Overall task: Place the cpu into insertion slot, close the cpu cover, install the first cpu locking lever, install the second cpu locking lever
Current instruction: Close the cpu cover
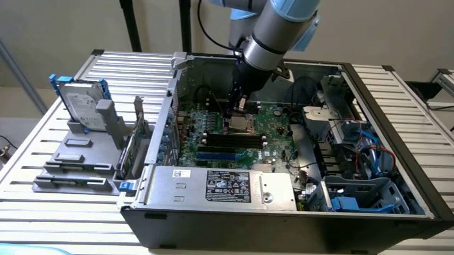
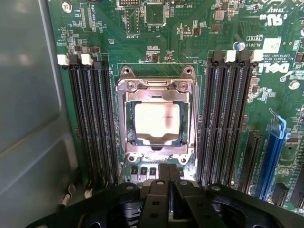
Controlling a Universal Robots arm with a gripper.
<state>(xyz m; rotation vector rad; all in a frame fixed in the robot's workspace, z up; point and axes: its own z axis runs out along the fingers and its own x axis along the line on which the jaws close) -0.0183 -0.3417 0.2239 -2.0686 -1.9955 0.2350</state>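
- One hard drive (image 1: 80,106) stands at the exterior view's left.
- Mid-case, the gripper (image 1: 231,114) hangs over the insertion slot (image 1: 240,125), fingers (image 2: 154,199) together, empty.
- cpu (image 2: 156,124) sits seated under the flat cpu cover (image 2: 127,114): light, stiff, probably fragile, so edges only.

The arm (image 1: 280,29) comes in from above, silver forearm and pale blue joint slanting down toward the exterior view's left. Below it the dark wrist (image 1: 247,74) narrows into the gripper (image 1: 231,112), aimed almost straight down with a slight tilt. Up close, the black fingers (image 2: 154,204) sit pressed tight together, tips meeting, no gap showing.
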